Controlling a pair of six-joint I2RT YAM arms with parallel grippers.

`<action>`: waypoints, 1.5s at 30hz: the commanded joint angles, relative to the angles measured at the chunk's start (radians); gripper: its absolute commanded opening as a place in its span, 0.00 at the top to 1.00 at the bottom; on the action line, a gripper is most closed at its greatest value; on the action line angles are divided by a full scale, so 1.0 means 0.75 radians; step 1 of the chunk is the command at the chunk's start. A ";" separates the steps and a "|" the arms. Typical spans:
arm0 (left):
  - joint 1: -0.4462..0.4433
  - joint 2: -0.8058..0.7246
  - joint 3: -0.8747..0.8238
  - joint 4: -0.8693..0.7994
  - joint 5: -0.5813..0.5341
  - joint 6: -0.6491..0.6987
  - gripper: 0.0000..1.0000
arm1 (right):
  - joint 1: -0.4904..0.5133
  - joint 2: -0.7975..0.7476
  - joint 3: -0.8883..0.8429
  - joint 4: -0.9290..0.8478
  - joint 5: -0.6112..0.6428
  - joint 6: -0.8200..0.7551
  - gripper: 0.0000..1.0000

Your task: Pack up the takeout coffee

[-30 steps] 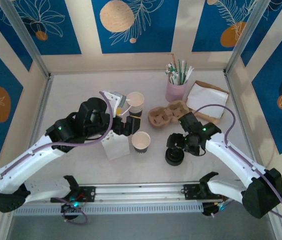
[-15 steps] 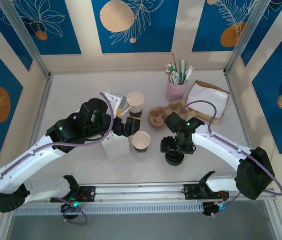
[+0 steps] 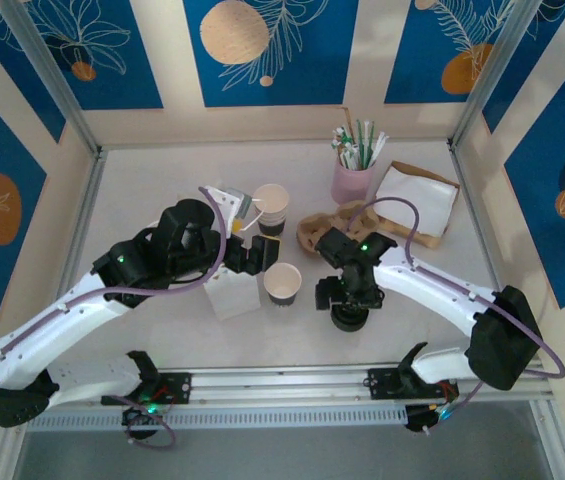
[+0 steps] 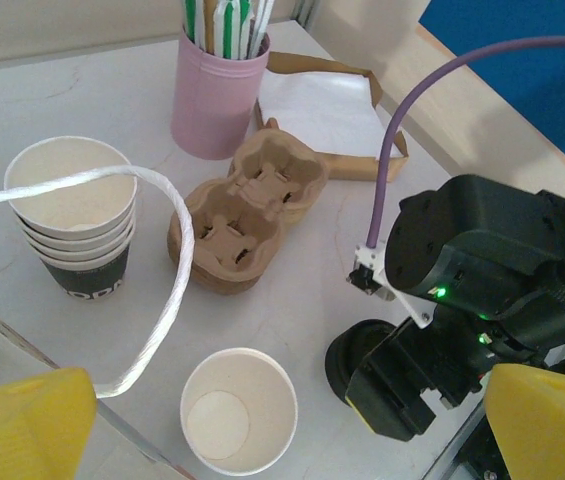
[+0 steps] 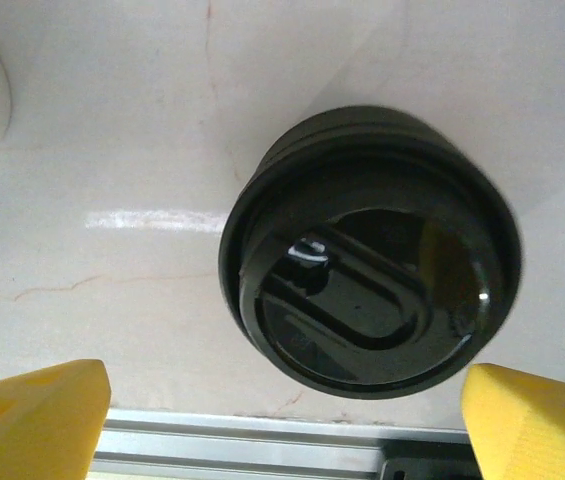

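Note:
A short stack of round black lids stands near the table's front edge point(image 3: 350, 318). My right gripper point(image 5: 282, 420) hangs just above it, open, with a yellow fingertip on each side of the lids and not touching them. From above, the right gripper point(image 3: 347, 295) covers most of the stack. In the left wrist view the stack of lids shows partly beneath the right gripper point(image 4: 417, 395). My left gripper point(image 3: 247, 255) is open beside the white paper bag point(image 3: 230, 292); the left gripper point(image 4: 282, 428) holds nothing.
A lidless paper cup point(image 3: 283, 283) stands between bag and lids. Behind it are a stack of cups point(image 3: 271, 205), a brown cup carrier point(image 3: 337, 225), a pink straw holder point(image 3: 354, 182) and a brown box with white napkins point(image 3: 417, 205). The bag's white rope handle point(image 4: 157, 300) loops nearby.
The right arm has swung left and brought its gripper over the stack of black lids. The left arm and the other objects have not moved.

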 commanded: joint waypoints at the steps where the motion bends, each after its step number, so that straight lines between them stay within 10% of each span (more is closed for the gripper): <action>1: -0.011 -0.021 -0.013 0.017 -0.024 0.009 0.00 | -0.071 -0.029 0.008 -0.068 0.066 0.029 0.08; 45: -0.011 0.000 -0.019 0.019 -0.048 0.020 0.00 | -0.110 0.186 -0.040 0.026 -0.007 -0.053 0.28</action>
